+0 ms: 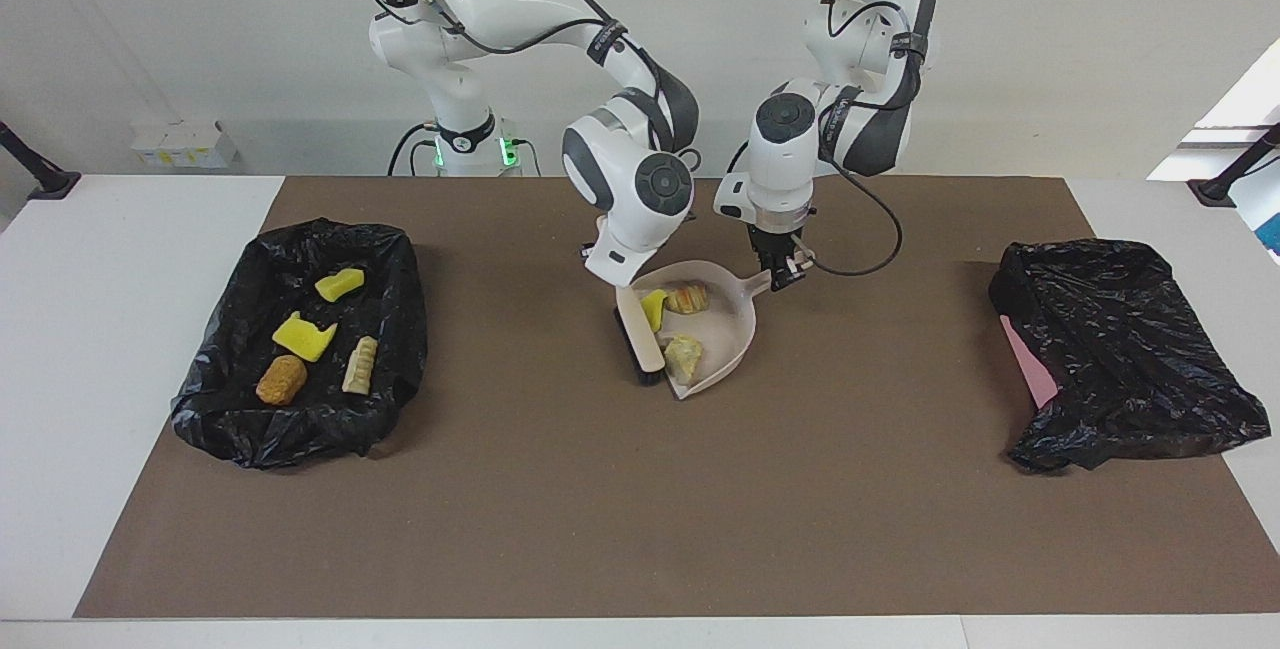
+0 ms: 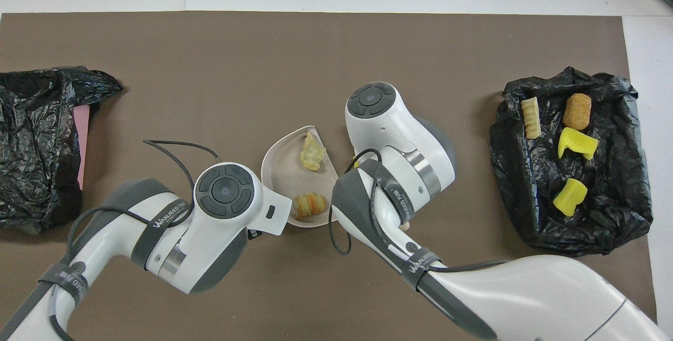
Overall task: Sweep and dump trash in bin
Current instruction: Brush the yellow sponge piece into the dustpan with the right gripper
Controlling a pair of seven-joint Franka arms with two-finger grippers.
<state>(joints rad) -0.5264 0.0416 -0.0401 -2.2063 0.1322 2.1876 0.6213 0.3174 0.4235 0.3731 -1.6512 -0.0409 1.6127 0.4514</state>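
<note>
Three trash lumps point(image 1: 683, 324) sit in the dustpan point(image 1: 722, 329) mid-table; four more point(image 1: 318, 334) in the black bin point(image 1: 300, 429) at the right arm's end. Left gripper point(image 1: 783, 267) clamps the pan handle. Right gripper point(image 1: 612, 274) grips the brush point(image 1: 640, 341) at the pan's mouth.

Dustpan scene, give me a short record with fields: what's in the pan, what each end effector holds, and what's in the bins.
dustpan: on the mat at mid-table, handle toward the robots
in dustpan: yellow piece, croissant-like lump, pale yellowish lump
brush: at the pan's open mouth, touching the yellow piece
right end effector: shut on the brush handle
left end effector: shut on the dustpan handle
open bin, right arm's end: four pieces inside
covered bin, left arm's end: contents hidden
</note>
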